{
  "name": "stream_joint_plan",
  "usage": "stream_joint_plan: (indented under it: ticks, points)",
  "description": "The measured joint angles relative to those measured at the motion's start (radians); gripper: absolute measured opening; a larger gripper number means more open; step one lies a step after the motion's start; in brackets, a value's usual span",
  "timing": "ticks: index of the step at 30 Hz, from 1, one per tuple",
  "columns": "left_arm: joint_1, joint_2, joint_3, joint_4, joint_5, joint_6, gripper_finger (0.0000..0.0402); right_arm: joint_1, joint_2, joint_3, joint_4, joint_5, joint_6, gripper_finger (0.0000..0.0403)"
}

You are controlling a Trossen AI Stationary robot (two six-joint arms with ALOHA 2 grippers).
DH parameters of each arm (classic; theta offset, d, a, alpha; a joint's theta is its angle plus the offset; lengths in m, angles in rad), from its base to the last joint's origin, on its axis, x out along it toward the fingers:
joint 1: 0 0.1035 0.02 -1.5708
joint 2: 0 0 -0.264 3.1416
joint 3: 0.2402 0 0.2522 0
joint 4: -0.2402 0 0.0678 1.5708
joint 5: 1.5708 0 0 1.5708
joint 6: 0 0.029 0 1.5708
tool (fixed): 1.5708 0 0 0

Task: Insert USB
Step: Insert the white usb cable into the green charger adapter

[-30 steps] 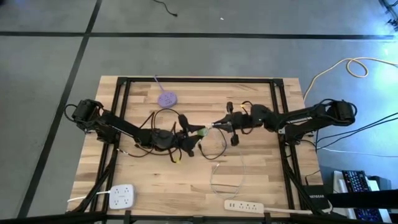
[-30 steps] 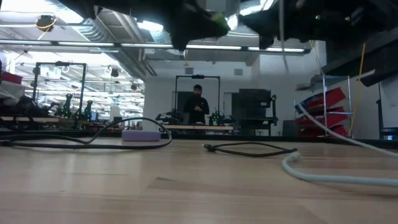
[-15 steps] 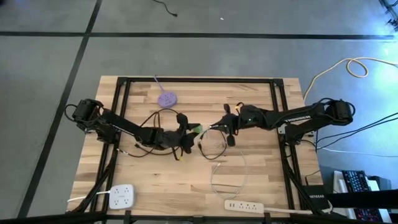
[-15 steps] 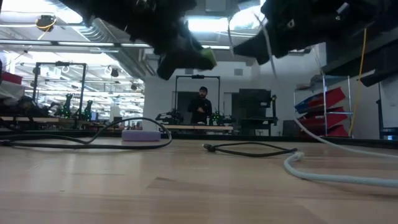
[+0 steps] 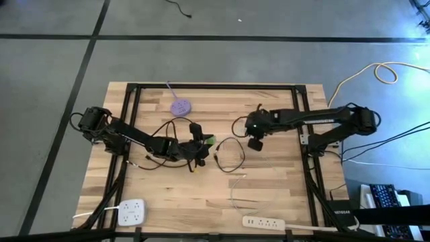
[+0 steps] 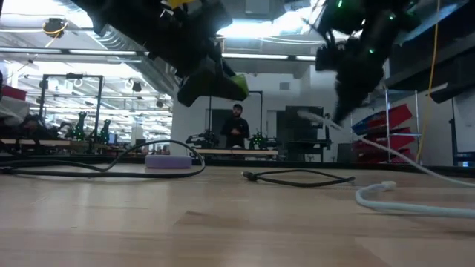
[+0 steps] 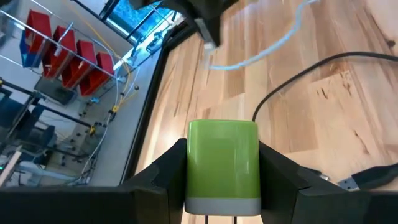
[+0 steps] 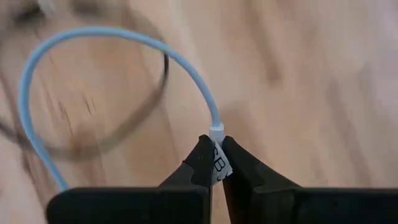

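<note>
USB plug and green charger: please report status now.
Left hand shut on green charger. Right hand shut on USB plug, apart from charger, not inserted. Black cable on table between them.

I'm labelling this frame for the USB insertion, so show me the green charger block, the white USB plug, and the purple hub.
green charger block (image 7: 222, 158), left wrist view, middle of its green face.
white USB plug (image 8: 218, 163), right wrist view, its printed body between the fingers.
purple hub (image 5: 180, 106), high view, centre of its top.

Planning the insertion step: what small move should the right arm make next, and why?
Probably lower the right gripper toward the table and open it to let go of the white USB plug, so as to grip it afresh; the high view shows the grippers apart above the table.
</note>
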Motion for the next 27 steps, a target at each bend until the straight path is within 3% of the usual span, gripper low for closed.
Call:
stream_joint_plan:
  ticks: [9, 15, 27]
  points:
    - [0.000, 0.000, 0.000, -0.008, 0.000, 0.011, 0.0124, 0.002, 0.225, 0.002, -0.031, -0.043, -0.024, 0.0000]
    - [0.000, 0.000, 0.000, -0.025, 0.000, 0.001, 0.0124, 0.002, 0.236, 0.009, 0.010, -0.082, -0.095, 0.0009]
    - [0.000, 0.000, 0.000, -0.028, 0.000, -0.001, 0.0124, 0.002, 0.239, 0.006, 0.011, -0.079, -0.129, 0.0079]
